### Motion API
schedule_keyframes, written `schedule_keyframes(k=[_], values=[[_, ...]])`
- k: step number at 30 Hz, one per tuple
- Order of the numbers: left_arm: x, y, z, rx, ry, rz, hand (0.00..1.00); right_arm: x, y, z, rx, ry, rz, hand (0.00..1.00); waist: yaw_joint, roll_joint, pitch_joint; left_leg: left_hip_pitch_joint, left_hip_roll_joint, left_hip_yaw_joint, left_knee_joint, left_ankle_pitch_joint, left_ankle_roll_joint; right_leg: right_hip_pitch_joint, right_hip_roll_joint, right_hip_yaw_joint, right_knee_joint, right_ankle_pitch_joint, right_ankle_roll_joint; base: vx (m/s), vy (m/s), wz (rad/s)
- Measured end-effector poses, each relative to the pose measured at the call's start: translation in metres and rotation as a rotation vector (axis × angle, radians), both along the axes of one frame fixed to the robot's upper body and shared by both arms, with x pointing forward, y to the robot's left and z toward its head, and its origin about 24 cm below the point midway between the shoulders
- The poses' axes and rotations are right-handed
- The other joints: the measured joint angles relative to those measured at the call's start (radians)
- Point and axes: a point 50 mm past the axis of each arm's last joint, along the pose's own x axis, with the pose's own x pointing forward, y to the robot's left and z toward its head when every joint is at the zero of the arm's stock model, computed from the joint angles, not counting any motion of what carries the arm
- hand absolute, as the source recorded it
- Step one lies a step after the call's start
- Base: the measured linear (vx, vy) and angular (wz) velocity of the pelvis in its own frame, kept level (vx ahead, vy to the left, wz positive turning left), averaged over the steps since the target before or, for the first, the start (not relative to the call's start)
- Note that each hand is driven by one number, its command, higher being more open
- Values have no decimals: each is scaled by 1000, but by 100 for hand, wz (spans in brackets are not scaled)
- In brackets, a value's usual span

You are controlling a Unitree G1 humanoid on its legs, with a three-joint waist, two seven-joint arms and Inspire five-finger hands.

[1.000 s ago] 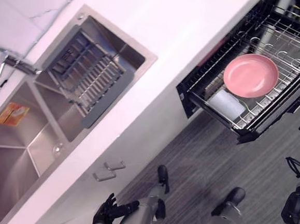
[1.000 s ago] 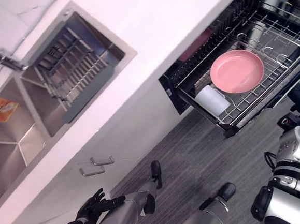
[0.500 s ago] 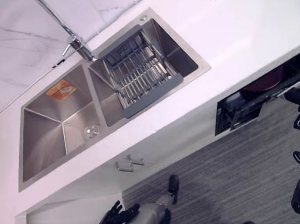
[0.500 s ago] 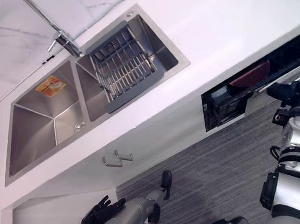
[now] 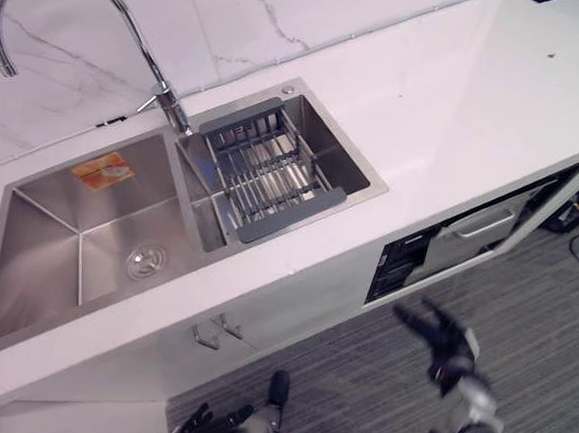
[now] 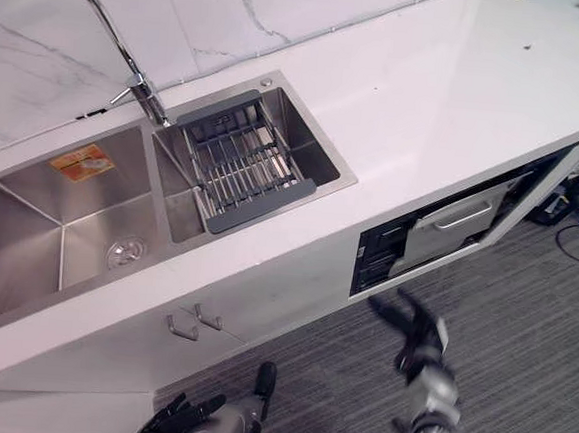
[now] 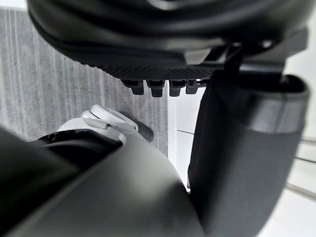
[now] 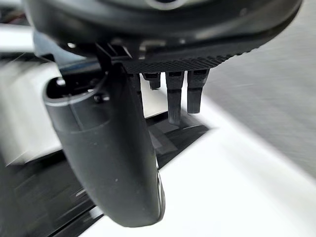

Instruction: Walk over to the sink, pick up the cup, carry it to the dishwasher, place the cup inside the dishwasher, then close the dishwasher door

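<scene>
R hand [image 5: 442, 341] over floor [image 5: 552, 317], just in front of dishwasher [image 6: 447, 225]; fingers straight, spread. Dishwasher sits under bench [image 5: 459, 99] front edge, toward R end. L hand [image 5: 205, 429] low by bench front, fingers loose, uncurled. Sink [image 5: 86, 251] at bench L part, rack [image 5: 273, 175] in its R basin. Where cup is: can't tell.

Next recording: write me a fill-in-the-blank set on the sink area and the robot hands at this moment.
1. In the sink, the grey drain rack sits in the ___ basin.
2. The orange sticker lies in the ___ basin.
3. The right robot hand, fingers spread in front of the dishwasher, holds ___.
4. The left robot hand hangs low, open and likewise ___.

Missing words: right; left; nothing; empty.
</scene>
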Motion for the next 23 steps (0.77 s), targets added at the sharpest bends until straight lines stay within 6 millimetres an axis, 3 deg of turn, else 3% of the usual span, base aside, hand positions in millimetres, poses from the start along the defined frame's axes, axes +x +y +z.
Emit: schedule_keyframes(k=[1, 2, 3, 4, 9, 10, 11, 12, 13, 14, 15, 16, 17, 18, 19, 20, 21, 22, 23], values=[[-1, 1, 0, 2, 6, 10, 100, -13, 6, -9, 25, 40, -11, 100, -1, -7, 0, 2, 4, 5, 0, -2, -2, 0, 5, 5, -8, 3, -1, -66, -29, -33], [-1, 3, -1, 7, 13, 26, 100, -43, 17, -25, 61, 134, -34, 100, -5, -15, 0, 9, 13, 13, 0, -6, -7, 5, 21, 15, -29, 11, -6, -70, -23, -24], [-2, 5, -1, 11, 17, 29, 100, -57, 22, -31, 69, 184, -39, 100, -6, -23, -2, 9, 19, 17, 0, -10, -12, 5, 29, 19, -39, 15, -9, -102, -33, -19], [-2, 6, -1, 14, 20, 31, 100, -67, 24, -35, 65, 220, -37, 100, -7, -28, -4, 9, 22, 18, 0, -12, -12, 5, 34, 20, -43, 15, -10, -102, -26, -13], [-5, 19, -1, 31, 49, 70, 100, -96, 21, -42, 13, 354, -78, 100, -7, -103, -31, 6, 21, 22, 0, -20, -1, -1, 21, 6, -15, -20, -1, -75, -16, 11], [-6, 28, 1, 53, 58, 83, 100, -109, 28, -47, 36, 401, -105, 100, -4, -154, -41, 5, -5, 48, 19, -30, 17, -2, -26, -1, 41, -50, -19, -19, 23, 38], [-5, 31, 1, 63, 57, 87, 100, -112, 30, -48, 44, 411, -106, 100, -3, -170, -38, 0, -15, 67, 40, -38, 26, -2, -40, 7, 60, -66, -41, 41, 68, 45], [-3, 35, 3, 80, 57, 93, 100, -116, 31, -48, 51, 421, -106, 100, -1, -182, -36, 7, -30, 80, 63, -64, 50, -6, -43, 79, 92, -122, -133, 61, 61, 42], [-4, 36, 3, 96, 68, 89, 100, -121, 36, -50, 67, 428, -96, 100, -10, -195, -35, 38, -45, 58, 38, -70, 57, -23, -8, 219, 114, -191, -234, 66, 44, 55], [-4, 39, 3, 106, 75, 90, 100, -124, 40, -51, 76, 433, -84, 100, -18, -204, -38, 57, -54, 40, 12, -69, 58, -25, 18, 291, 113, -221, -274, 72, -29, 98], [-1, 44, 5, 132, 78, 97, 100, -129, 47, -52, 98, 428, -58, 100, -34, -221, -40, 65, -71, -6, -1, -63, 65, -27, 79, 404, 101, -253, -293, 107, -72, 115], [0, 49, 6, 153, 82, 101, 100, -130, 55, -53, 111, 410, -35, 100, -34, -249, -55, 64, -90, -38, 2, -62, 65, -22, 110, 474, 80, -266, -285, 133, -79, 106], [-1, 52, 7, 163, 87, 106, 100, -128, 57, -53, 110, 395, -22, 100, -28, -263, -62, 65, -100, -46, 4, -59, 62, -15, 104, 486, 81, -246, -256, 176, -61, 72], [-2, 53, 6, 178, 102, 101, 100, -120, 59, -51, 103, 356, 14, 100, -28, -261, -64, 70, -98, -77, 5, -61, 73, -33, 97, 497, 158, -196, -185, 182, -40, 64], [-2, 46, 4, 173, 110, 103, 100, -108, 60, -48, 102, 312, 39, 100, -41, -238, -63, 76, -70, -103, 7, -77, 84, -94, 112, 531, 298, -147, -215, 164, -24, 61], [-2, 44, 4, 171, 113, 112, 100, -103, 58, -47, 101, 288, 46, 100, -39, -214, -59, 77, -48, -113, 12, -84, 82, -124, 132, 569, 336, -170, -213, 108, -57, 48], [-1, 41, 3, 160, 118, 153, 100, -91, 58, -42, 90, 235, 84, 100, -36, -198, -56, 86, -12, -140, 16, -98, 74, -154, 193, 625, 307, -233, -193, 68, -82, 38], [-1, 39, 2, 145, 122, 195, 100, -82, 61, -38, 79, 191, 132, 100, -37, -192, -52, 94, 6, -162, 26, -111, 68, -177, 244, 666, 253, -250, -185, 66, -136, 40], [-2, 39, 2, 141, 122, 213, 100, -80, 64, -37, 79, 180, 153, 100, -36, -194, -53, 96, 6, -169, 34, -122, 63, -184, 257, 678, 220, -248, -182, 37, -92, 31]])
